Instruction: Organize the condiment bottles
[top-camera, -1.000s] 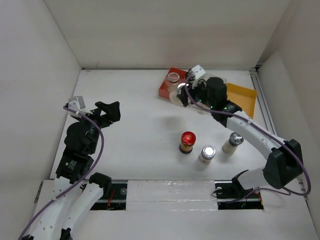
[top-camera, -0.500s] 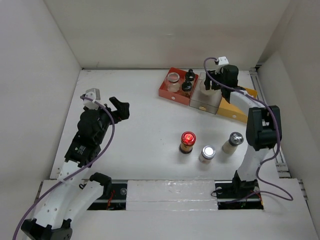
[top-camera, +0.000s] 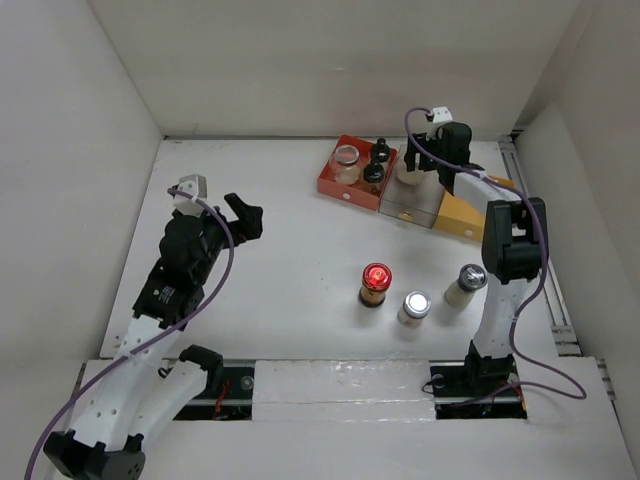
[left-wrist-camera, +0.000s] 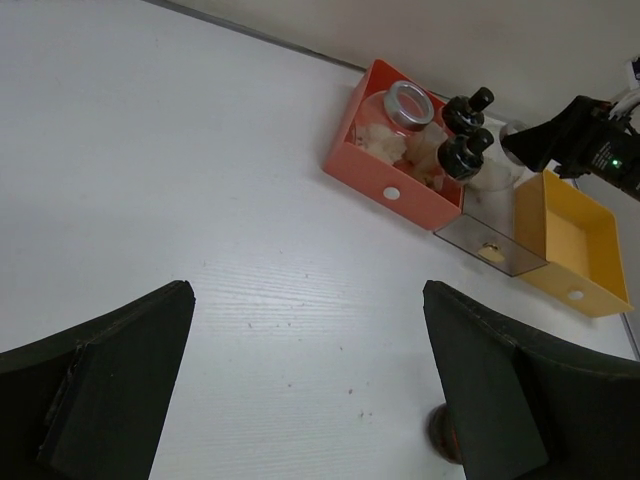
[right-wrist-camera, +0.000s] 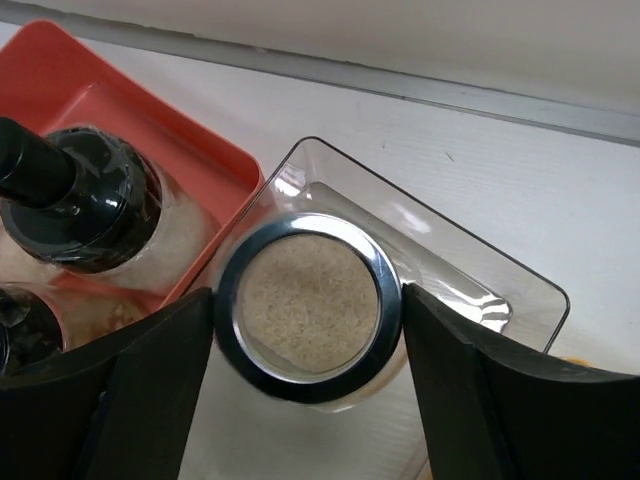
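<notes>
My right gripper (top-camera: 412, 168) is opening around a silver-rimmed jar of pale grains (right-wrist-camera: 308, 305), inside the clear tray (right-wrist-camera: 480, 290) at the back. The red tray (top-camera: 340, 182) beside it holds a glass jar (top-camera: 347, 157) and two black-capped bottles (top-camera: 378, 160). On the table stand a red-capped bottle (top-camera: 375, 283), a silver-capped jar (top-camera: 415, 305) and a silver-capped bottle (top-camera: 466, 283). My left gripper (top-camera: 245, 215) is open and empty over bare table at the left; in its wrist view (left-wrist-camera: 305, 300) the trays lie far ahead.
A yellow tray (top-camera: 470, 215) lies right of the clear tray, partly under my right arm. White walls close in the table at the back and on both sides. The three loose bottles stand in a row in front of my right arm's base.
My right gripper has carried the jar from over the red tray rightward into the clear tray, uncovering the two black-capped bottles. My left gripper has moved slightly right and down, still open.
</notes>
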